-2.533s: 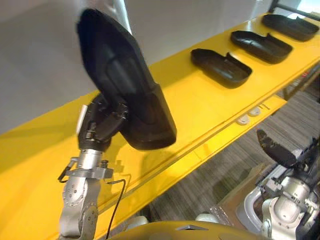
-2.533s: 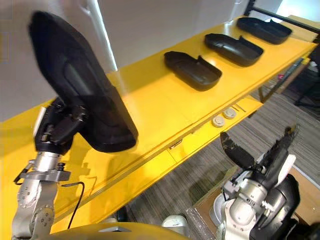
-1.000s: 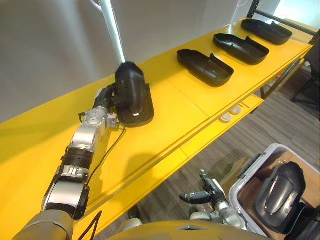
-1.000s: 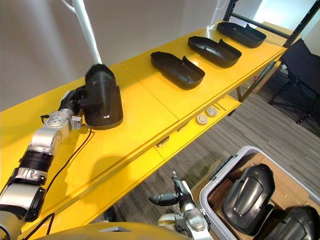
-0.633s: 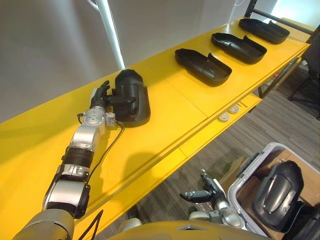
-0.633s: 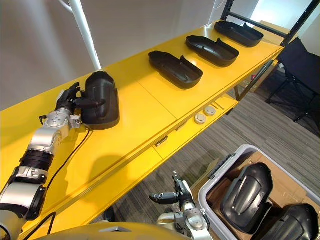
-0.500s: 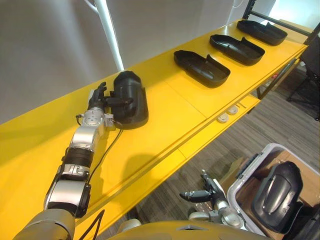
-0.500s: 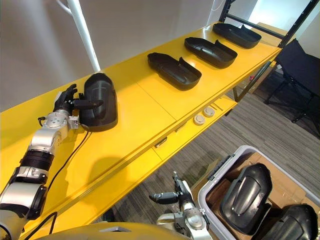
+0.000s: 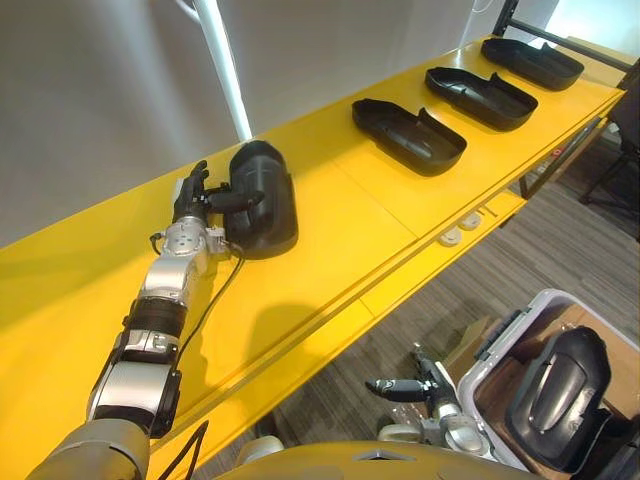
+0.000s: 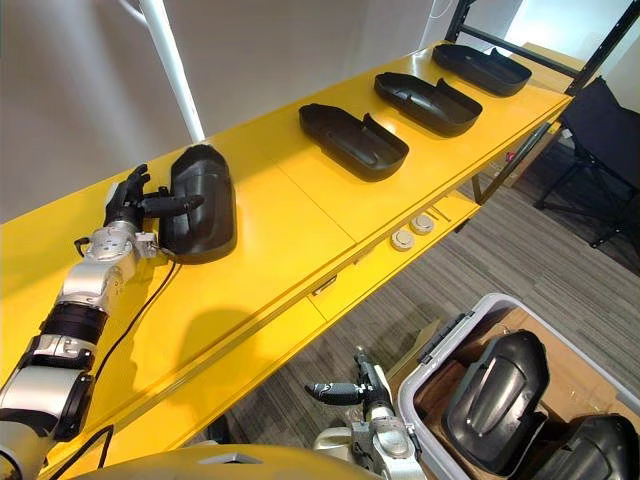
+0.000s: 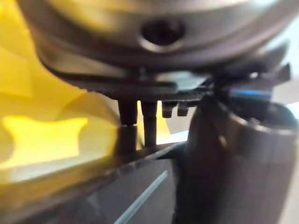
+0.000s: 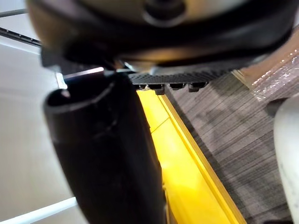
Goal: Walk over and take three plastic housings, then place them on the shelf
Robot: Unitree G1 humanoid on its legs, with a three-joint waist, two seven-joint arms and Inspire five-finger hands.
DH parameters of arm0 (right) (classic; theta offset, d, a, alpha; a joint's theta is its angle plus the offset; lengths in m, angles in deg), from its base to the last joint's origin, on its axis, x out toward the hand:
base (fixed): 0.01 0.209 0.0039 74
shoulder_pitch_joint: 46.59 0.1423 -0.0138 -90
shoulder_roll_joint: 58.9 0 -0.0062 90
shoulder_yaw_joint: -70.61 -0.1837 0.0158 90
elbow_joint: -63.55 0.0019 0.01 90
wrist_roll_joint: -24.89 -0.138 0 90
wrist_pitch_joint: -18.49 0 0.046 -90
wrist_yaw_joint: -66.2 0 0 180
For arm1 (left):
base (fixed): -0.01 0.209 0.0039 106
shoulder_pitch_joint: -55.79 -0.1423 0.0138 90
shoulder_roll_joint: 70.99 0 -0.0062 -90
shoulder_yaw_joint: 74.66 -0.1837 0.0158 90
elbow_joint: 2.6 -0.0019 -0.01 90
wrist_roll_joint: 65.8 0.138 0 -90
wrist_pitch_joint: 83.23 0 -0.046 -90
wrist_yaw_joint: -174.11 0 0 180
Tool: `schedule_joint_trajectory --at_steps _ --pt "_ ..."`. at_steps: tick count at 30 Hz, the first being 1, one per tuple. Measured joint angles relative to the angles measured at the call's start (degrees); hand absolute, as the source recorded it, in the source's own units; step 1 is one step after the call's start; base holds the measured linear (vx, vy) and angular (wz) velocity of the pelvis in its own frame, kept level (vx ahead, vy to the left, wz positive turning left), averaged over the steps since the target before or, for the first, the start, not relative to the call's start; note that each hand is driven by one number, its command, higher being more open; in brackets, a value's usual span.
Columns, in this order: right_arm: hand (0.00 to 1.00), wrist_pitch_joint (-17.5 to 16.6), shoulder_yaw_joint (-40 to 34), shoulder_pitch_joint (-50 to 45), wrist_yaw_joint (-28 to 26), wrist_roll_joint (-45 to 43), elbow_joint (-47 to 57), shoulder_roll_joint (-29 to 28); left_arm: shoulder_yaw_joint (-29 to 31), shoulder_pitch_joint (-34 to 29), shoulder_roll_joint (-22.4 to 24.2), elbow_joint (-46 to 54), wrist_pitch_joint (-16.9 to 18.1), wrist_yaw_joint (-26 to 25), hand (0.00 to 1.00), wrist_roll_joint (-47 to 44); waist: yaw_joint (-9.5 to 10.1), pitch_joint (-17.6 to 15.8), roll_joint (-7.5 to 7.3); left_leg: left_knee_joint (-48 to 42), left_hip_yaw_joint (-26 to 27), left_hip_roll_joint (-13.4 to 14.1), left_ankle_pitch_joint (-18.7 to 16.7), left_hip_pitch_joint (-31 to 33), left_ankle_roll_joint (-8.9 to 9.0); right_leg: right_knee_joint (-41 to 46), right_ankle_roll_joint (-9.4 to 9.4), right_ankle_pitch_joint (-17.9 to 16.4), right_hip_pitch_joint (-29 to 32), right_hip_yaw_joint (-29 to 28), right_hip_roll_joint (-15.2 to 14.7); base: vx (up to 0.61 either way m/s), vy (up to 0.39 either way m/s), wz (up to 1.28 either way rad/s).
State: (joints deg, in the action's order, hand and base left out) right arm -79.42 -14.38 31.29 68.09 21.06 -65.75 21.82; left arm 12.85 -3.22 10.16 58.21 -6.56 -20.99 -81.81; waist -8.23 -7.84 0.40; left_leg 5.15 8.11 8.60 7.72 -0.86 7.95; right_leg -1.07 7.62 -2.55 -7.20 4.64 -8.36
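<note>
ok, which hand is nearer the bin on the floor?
Right. The right hand hangs low, just beside the bin; the left hand is up on the yellow shelf, against the housing there.

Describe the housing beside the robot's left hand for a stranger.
Find the long yellow shelf. On it, the leftmost black housing, by the left hand, lies hollow side up, as do the other three housings.
</note>
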Motion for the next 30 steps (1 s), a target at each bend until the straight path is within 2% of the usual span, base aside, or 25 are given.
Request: schedule_joint_trajectory --at_steps 4,5,10,14,24,28,30 --pt "1.0 0.0 -0.1 0.2 0.2 0.0 -0.3 0.0 0.1 -0.9 0.3 1.3 1.7 -3.3 1.0 0.3 -0.01 -0.1 0.15 0.0 0.0 0.0 0.0 -0.1 -0.02 0.0 0.0 0.0 -0.1 0.0 0.0 0.0 0.0 0.0" --pt "1.0 -0.2 -0.1 0.1 0.2 0.0 -0.3 0.0 0.2 -3.0 0.5 3.9 2.4 -4.5 1.0 -0.2 0.0 -0.1 0.17 0.0 0.0 0.0 0.0 -0.1 -0.02 0.0 -0.02 0.0 -0.1 0.0 0.0 0.0 0.0 0.0" --pt "1.0 -0.2 -0.3 0.0 0.9 0.1 -0.7 -0.1 0.2 -11.5 6.1 13.9 6.9 -6.9 1.0 -2.0 0.67 -0.1 0.21 0.0 -0.9 -0.1 0.0 -0.2 -0.02 0.0 -0.33 -0.3 -0.5 1.0 0.0 -0.01 -0.007 0.08" --pt "1.0 -0.2 -0.4 0.0 1.4 0.1 -1.0 -0.2 -0.6 -14.8 9.5 18.1 8.0 -7.2 1.0 -4.4 1.21 0.0 0.37 0.0 -1.2 -0.1 0.0 -0.5 -0.01 0.1 -0.5 -0.6 -0.9 1.3 0.1 -0.02 -0.009 0.04" --pt "1.0 -0.2 -0.5 0.0 1.5 0.2 -1.5 -0.4 0.1 -15.9 10.5 19.1 8.1 -2.6 1.0 -15.3 2.54 0.1 0.51 0.0 -1.5 -0.1 0.0 -0.5 -0.01 0.0 -0.55 -0.6 -1.2 1.7 0.1 0.0 -0.002 0.01" --pt "1.0 -0.2 -1.2 0.2 1.5 0.5 -2.7 -0.7 1.2 -16.0 10.2 19.1 7.4 0.5 1.0 -24.4 3.31 0.4 0.05 0.0 -1.8 -0.1 0.0 -0.5 -0.01 -0.1 -0.52 -0.6 -1.5 2.0 0.1 -0.01 -0.006 0.03" --pt "1.0 -0.2 -1.2 0.2 1.5 0.7 -3.0 -1.0 1.3 -16.2 10.2 19.1 7.1 1.2 1.0 -25.9 3.32 0.6 -0.24 0.0 -2.0 -0.1 0.0 -0.5 -0.01 -0.2 -0.47 -0.7 -1.7 2.2 0.1 -0.01 -0.011 0.05"
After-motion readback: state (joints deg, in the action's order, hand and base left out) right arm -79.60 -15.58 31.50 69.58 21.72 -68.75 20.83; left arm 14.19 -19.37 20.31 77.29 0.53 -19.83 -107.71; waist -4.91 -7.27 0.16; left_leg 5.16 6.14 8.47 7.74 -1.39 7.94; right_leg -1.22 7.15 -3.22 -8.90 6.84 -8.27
